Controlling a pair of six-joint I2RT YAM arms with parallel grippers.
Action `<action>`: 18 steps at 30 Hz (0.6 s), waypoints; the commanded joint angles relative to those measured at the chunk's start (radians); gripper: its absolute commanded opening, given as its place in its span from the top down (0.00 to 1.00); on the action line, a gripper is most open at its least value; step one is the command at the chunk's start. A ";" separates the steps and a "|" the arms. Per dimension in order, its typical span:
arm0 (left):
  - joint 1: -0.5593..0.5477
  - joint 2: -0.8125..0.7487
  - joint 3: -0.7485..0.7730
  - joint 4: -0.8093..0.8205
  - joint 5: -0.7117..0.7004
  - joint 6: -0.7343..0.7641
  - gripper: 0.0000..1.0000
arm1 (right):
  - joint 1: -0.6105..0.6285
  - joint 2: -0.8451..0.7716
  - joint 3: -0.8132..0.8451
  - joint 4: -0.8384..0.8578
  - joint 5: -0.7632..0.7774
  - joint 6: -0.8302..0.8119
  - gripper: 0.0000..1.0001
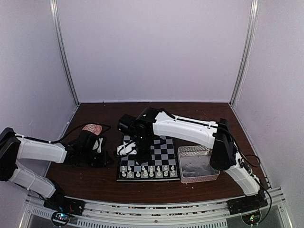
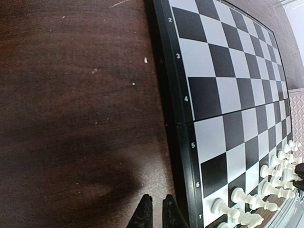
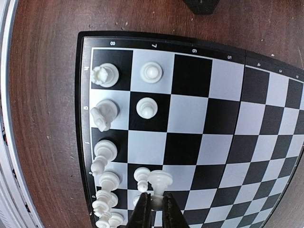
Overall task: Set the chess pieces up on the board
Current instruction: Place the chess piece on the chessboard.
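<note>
Our right gripper (image 3: 156, 198) pinches a white chess piece (image 3: 160, 180) above the board (image 3: 228, 118), beside the other chess pieces (image 3: 107, 114) lining its edge. Our left gripper (image 2: 156, 200), nearly closed and empty, hangs over the table (image 2: 71, 118) beside the board.

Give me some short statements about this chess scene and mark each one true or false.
1. The chess pieces stand in rows along one edge of the board. True.
2. The clear tray lies on the board's left. False: it lies on its right.
3. The left end effector holds a piece. False: it is empty, above the table beside the board.
4. The right end effector grips a white piece above the board. True.
</note>
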 commanded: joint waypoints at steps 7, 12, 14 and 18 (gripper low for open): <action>-0.003 -0.025 -0.025 0.028 -0.037 -0.020 0.91 | 0.014 0.042 0.040 0.013 0.011 -0.019 0.92; -0.005 -0.028 -0.019 0.020 -0.036 -0.015 0.91 | 0.020 0.057 0.038 -0.008 0.018 -0.028 0.92; -0.005 -0.031 -0.020 0.018 -0.041 -0.016 0.91 | 0.021 0.060 0.033 -0.006 0.016 -0.027 0.91; -0.005 -0.026 -0.023 0.024 -0.040 -0.017 0.91 | 0.024 0.064 0.030 -0.002 0.008 -0.026 0.91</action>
